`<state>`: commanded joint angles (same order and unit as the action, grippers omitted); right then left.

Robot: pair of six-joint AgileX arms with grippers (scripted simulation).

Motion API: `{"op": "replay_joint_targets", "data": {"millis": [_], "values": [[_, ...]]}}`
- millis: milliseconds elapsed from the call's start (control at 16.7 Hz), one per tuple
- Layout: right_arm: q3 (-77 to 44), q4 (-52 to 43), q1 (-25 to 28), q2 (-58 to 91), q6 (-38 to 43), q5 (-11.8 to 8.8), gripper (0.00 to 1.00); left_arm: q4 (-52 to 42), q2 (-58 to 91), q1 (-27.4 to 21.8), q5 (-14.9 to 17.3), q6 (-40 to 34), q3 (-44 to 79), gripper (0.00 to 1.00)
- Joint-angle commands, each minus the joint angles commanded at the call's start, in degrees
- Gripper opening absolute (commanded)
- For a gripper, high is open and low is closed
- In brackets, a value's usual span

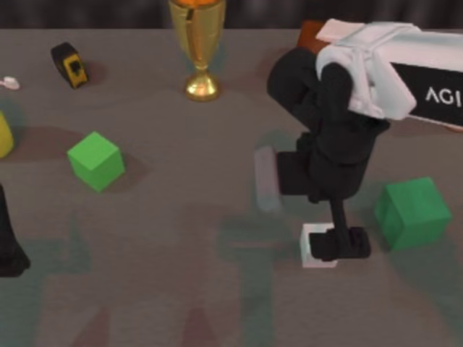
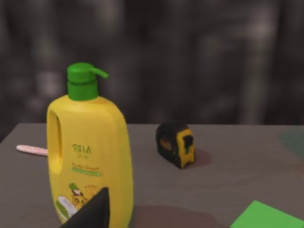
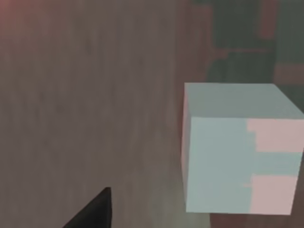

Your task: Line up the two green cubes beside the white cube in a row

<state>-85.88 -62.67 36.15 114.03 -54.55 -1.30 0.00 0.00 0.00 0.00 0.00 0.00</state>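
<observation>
The small white cube (image 1: 312, 244) lies on the table right of centre, and my right gripper (image 1: 340, 244) hangs low over its right side, open. In the right wrist view the white cube (image 3: 237, 147) fills the near field, with one dark finger (image 3: 97, 211) standing clear of it and the other finger out of frame. The larger emerald green cube (image 1: 412, 213) rests just right of the gripper. At mid left sits the lime green cube (image 1: 95, 160), whose corner (image 2: 268, 217) shows in the left wrist view. My left gripper (image 1: 9, 249) stays parked at the left edge, open.
A gold trophy (image 1: 200, 43) stands at the back centre. At the back left lies a black and yellow tape measure (image 1: 70, 65). A yellow pump bottle (image 2: 88, 152) is at the far left edge with a small pink-white item (image 1: 9, 82) behind it.
</observation>
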Motion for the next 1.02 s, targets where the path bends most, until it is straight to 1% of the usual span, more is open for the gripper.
{"op": "replay_joint_targets", "data": {"millis": [180, 540, 780, 1020], "values": [[-2.43, -3.08, 0.01, -1.49, -0.03, 0.01, 1.00, 0.00, 0.00, 0.00, 0.00, 0.00, 0.00, 1.00], [-1.15, -1.75, -0.76, -2.88, 0.55, -0.18, 1.00, -1.15, 1.74, -0.27, 0.10, 0.53, 1.73, 1.00], [5.65, 4.83, -4.60, -12.40, 4.35, -1.10, 1.00, -8.05, 12.46, -1.40, 0.26, 3.55, 12.29, 1.00], [18.70, 15.77, -11.39, -30.74, 12.07, -2.21, 1.00, -19.56, 32.20, -2.90, 0.19, 8.37, 29.92, 1.00]]}}
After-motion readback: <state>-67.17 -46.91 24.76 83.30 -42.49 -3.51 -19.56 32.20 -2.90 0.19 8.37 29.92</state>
